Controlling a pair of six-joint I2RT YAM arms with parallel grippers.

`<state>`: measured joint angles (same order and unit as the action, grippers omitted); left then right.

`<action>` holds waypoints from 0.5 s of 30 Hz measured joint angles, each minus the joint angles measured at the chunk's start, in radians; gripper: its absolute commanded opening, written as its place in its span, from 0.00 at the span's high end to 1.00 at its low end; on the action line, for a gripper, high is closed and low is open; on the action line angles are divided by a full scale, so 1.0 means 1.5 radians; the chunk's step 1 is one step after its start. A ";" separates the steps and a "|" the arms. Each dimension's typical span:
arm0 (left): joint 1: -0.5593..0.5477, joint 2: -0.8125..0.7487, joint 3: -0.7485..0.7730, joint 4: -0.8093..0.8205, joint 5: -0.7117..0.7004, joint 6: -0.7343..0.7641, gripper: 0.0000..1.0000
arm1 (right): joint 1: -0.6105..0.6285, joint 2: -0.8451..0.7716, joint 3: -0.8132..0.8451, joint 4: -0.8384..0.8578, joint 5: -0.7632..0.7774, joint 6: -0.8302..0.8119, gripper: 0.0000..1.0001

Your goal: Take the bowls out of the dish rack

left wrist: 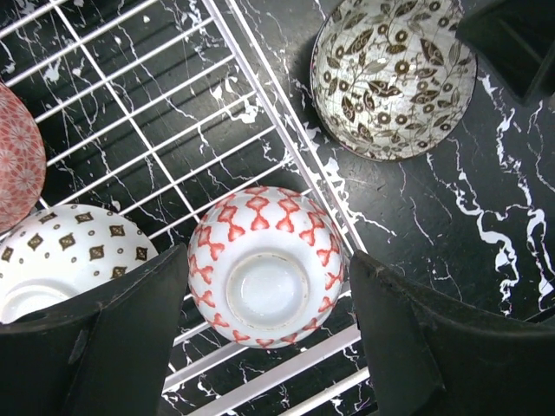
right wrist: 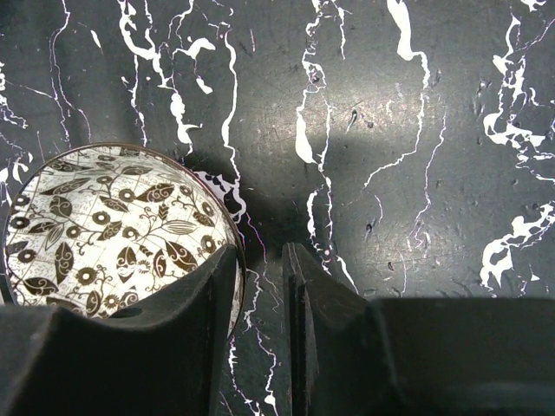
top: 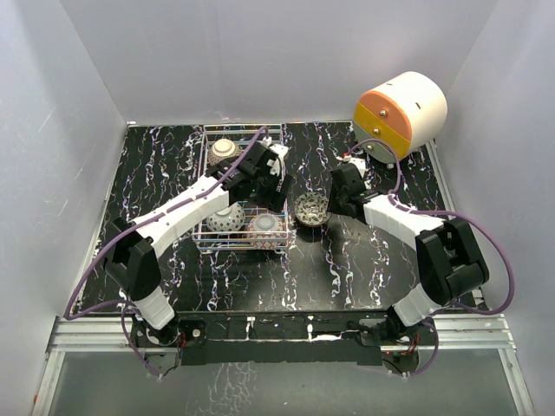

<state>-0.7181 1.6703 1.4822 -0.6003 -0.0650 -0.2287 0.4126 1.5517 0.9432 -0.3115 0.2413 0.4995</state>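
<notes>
On the white-walled black marble bench [top: 347,269], the dish rack [top: 206,156] ran lengthwise away from the arms, bowls [left wrist: 264,269] inverted inside. Left fingers [left wrist: 130,338] spread wide; right fingers [right wrist: 329,321] straddled the leaf bowl [right wrist: 113,225] rim, grip unclear.

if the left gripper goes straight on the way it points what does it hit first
Most likely the upturned red-patterned bowl in the dish rack, which sits centred between the open fingers; how far below them is unclear.
</notes>
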 measured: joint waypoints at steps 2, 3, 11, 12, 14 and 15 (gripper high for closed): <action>-0.005 0.000 -0.008 0.000 -0.001 0.000 0.27 | 0.000 0.003 0.001 0.001 0.000 0.000 0.70; -0.005 0.000 -0.013 0.000 -0.001 -0.001 0.27 | 0.000 0.004 0.001 0.002 0.000 -0.001 0.70; -0.005 -0.002 -0.041 -0.003 -0.001 -0.010 0.27 | 0.000 0.018 0.001 0.029 -0.036 0.002 0.72; -0.005 -0.003 -0.043 -0.003 -0.001 -0.011 0.27 | 0.000 0.023 0.001 0.032 -0.040 0.002 0.74; -0.005 -0.007 -0.048 -0.002 -0.001 -0.013 0.27 | 0.000 0.033 0.001 0.036 -0.051 0.003 0.77; -0.005 -0.009 -0.049 -0.002 -0.001 -0.013 0.27 | 0.000 0.036 0.001 0.036 -0.055 0.003 0.81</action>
<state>-0.7261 1.6573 1.4090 -0.6037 -0.0662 -0.2481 0.4122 1.6058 0.9447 -0.2573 0.1593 0.5045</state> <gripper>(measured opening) 0.730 0.262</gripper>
